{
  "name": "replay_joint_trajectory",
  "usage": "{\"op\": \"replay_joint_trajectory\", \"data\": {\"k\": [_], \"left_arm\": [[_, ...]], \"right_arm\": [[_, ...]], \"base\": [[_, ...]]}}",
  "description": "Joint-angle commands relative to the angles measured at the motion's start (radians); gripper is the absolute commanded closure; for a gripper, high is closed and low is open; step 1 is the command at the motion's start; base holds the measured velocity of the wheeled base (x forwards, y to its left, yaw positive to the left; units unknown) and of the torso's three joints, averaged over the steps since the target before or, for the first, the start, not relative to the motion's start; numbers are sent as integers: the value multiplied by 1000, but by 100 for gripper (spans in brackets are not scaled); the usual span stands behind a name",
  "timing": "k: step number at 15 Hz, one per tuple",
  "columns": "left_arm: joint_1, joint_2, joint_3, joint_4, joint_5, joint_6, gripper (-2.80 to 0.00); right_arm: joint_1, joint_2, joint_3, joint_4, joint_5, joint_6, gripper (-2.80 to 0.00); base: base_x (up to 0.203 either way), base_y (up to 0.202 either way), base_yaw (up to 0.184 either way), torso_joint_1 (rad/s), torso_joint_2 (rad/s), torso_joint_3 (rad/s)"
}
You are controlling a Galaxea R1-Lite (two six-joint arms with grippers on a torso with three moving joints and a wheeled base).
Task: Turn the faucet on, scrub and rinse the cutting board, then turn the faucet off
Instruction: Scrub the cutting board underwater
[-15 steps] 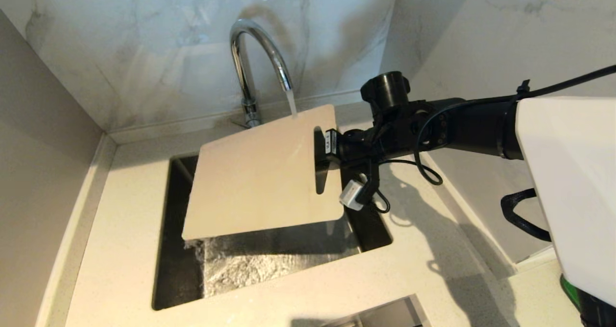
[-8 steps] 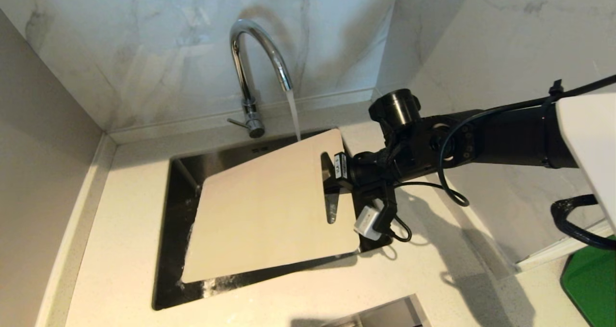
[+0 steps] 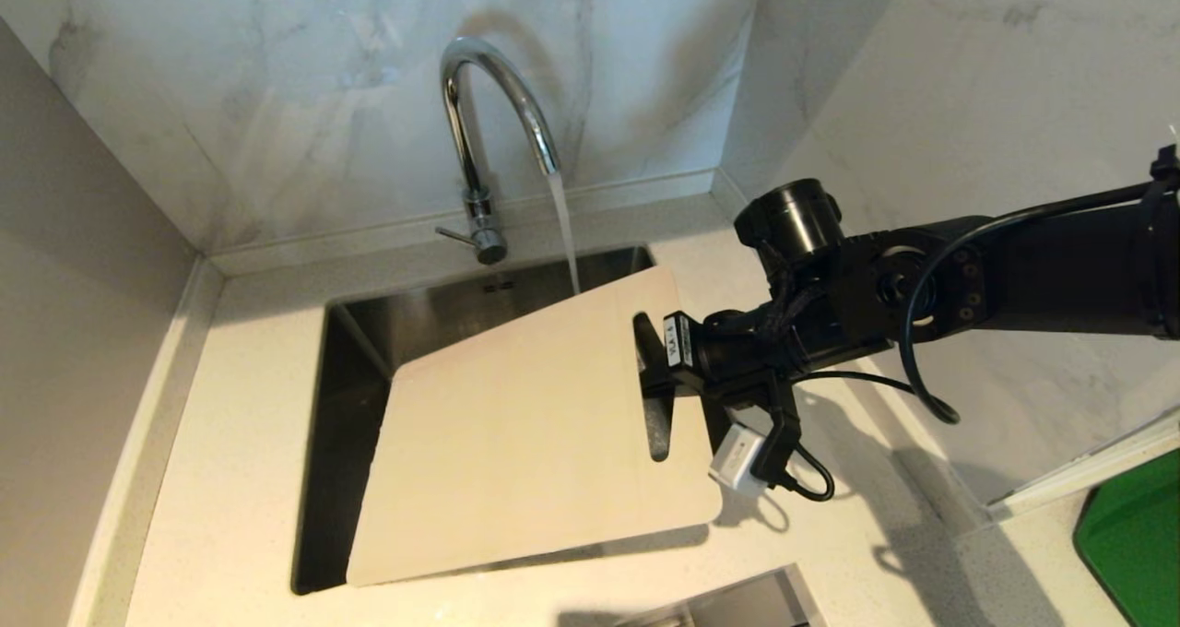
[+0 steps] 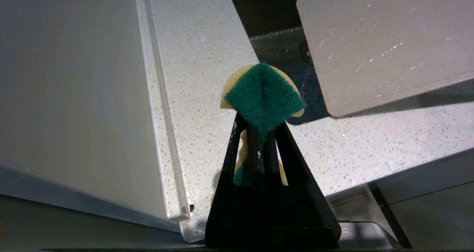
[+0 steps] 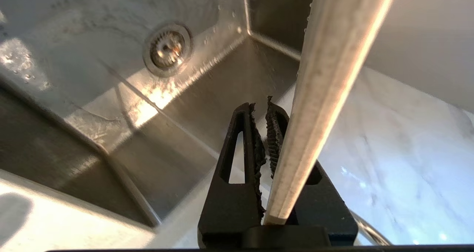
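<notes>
The large thin beige-white plastic cutting board (image 3: 530, 433) with rounded corners hangs over the dark rectangular steel sink (image 3: 369, 332), held flat-side up with a slight tilt. Its long axis runs from left to right, roughly parallel to the sink's near rim. The short edge with the elongated handle cutout (image 3: 654, 406) points to the right, toward the black arm; the opposite short edge lies over the basin, inside the sink's left rim. The board's near-left corner lies over that near rim, and its far-right corner sits close to the falling water.

The right gripper (image 3: 656, 360) is clamped on the board's handle edge, its black fingers (image 5: 259, 148) pinching the strip between the cutout and the short edge; in the right wrist view the board's thin edge (image 5: 326, 96) runs up beside the fingers, with the sink's round drain (image 5: 167, 49) beyond.

The tall shiny chrome gooseneck faucet (image 3: 479, 129) stands at the back edge of the sink, its thin side lever (image 3: 454, 235) sticking out to the left. A stream of water (image 3: 564, 230) falls from the spout just behind the board's far edge; whether it strikes the board or passes behind it into the basin cannot be told.

The left gripper (image 4: 263, 133) is closed on a folded yellow sponge with a green scouring face (image 4: 263, 94), held above the countertop near the board's corner.
</notes>
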Motion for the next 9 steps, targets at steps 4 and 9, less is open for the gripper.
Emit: {"op": "replay_joint_trajectory", "data": {"k": [4,9], "left_arm": [[-1,1,0,-1,0,-1,0],[1,1,0,-1,0,-1,0]], "right_arm": [[-36,-73,81,33,-106,-16,0],[-41,-79,77,91,-138,-27,0]], "base": [[0,0,0,0,0,0],[0,0,0,0,0,0]]}}
